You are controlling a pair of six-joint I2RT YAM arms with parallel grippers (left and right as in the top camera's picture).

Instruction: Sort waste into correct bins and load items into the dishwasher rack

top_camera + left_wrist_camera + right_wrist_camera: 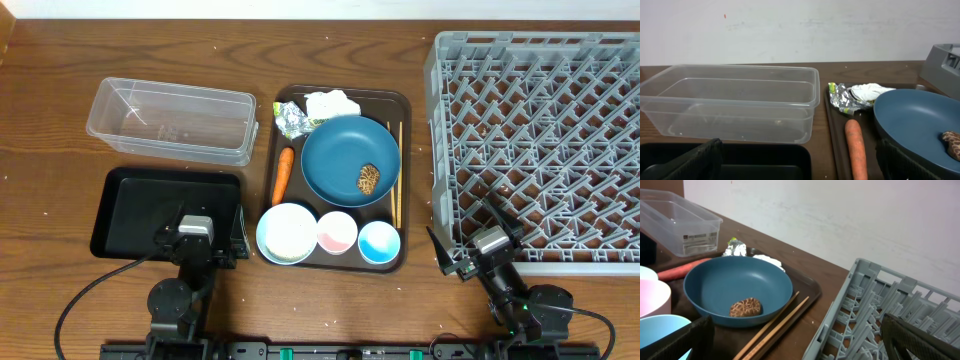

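Nothing is sorted yet. The left end effector (196, 232) hangs over the near edge of the black tray (120, 215), and the right end effector (478, 243) sits at the near left corner of the rack (436, 120). Each has its fingers spread wide and holds nothing.

All the waste lies on the brown serving tray (405, 100). The carrot (283, 175) is along its left edge, just beside the blue plate (335, 150). The foil ball (291, 120) and napkin (332, 103) touch each other at the far left corner. The brown lump (369, 179) is inside the plate. No rice grains can be made out.

The carrot looks like the sensible first pick for the left arm, as it is closest. It points near to far, so the fingers should close across its narrow width near the middle, coming straight down to clear the plate rim and the white bowl (287, 232). It then lifts leftward to the clear tub (170, 100) or the black tray. The lump should come out before the plate goes to the rack. The chopsticks (396, 185) hug the plate's right side and could roll if nudged.
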